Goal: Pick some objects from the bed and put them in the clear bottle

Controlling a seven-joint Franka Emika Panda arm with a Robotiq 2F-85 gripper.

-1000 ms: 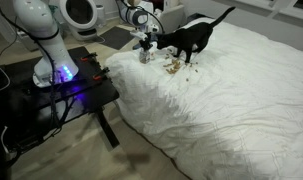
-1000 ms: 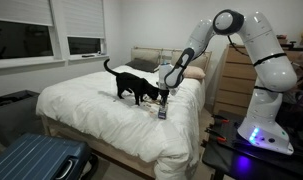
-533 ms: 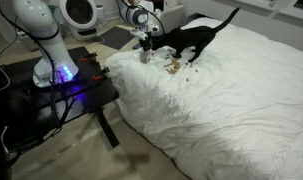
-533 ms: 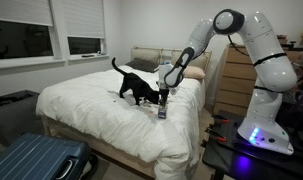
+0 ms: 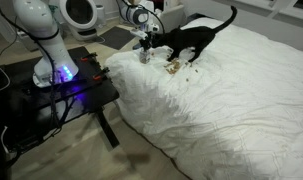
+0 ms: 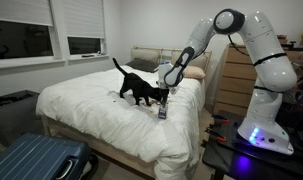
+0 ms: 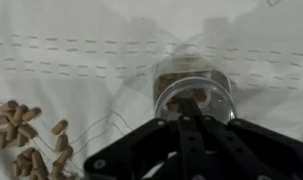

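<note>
Several pellets (image 7: pixel 196 97) show through the mouth of the clear bottle (image 7: pixel 181 72), so we judge the task partly done. The bottle stands upright on the white duvet of the bed (image 7: pixel 81 45), near the edge closest to the robot. Many more pellets lie in a loose heap on the duvet off to one side of the bottle, apart from it, so there is plenty left to fetch if more are wanted.

We see the gripper (image 7: pixel 191 118) hanging right above the bottle's mouth with its jaws brought fully together. Whether a pellet is pinched between the tips we cannot tell, as they are too small and the fingers hide the spot.

What stands in our way is the black cat (image 5: pixel 191 40). It is on the bed just beside the gripper and the bottle, with its head low towards them, and the heap lies close to its feet. A reach for the heap would pass right by the animal, and it could knock the bottle over.

The black table (image 5: pixel 76 85) that carries the arm and the blue suitcase (image 6: pixel 31 160) on the floor are well apart from the work.
</note>
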